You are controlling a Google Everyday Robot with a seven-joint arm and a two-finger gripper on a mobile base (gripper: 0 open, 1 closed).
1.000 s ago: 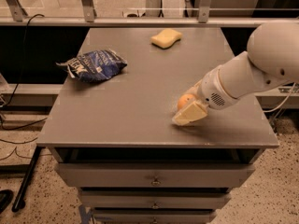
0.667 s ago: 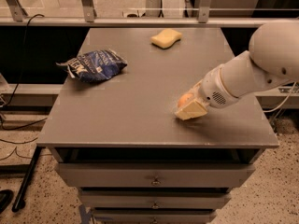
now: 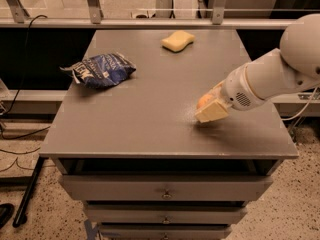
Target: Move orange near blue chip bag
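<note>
Since a second ago the hand [image 3: 209, 108] has shifted a little to the right and slightly toward the back of the surface [image 3: 150, 124], and the orange [image 3: 203, 102] has gone with it. It now sits low over the right part of the surface, toward the front edge, with the white arm [image 3: 270, 76] reaching in from the right side of the view. The hand is clamped on the orange: a pale flat finger [image 3: 214, 113] covers the near side of the fruit, so only a small orange patch shows above and to the left of it. Whether the fruit touches the surface or hangs just above it cannot be told.

A dark-blue crumpled chip bag [image 3: 100, 70] with white lettering lies at the left edge of the surface, well apart from the orange and unchanged in place. A pale yellow sponge [image 3: 178, 40] lies near the back edge, about midway across, also where it was. Below the surface are grey drawers [image 3: 165, 189] with small knobs. A black cable [image 3: 22, 59] hangs down at the left, behind the surface.
</note>
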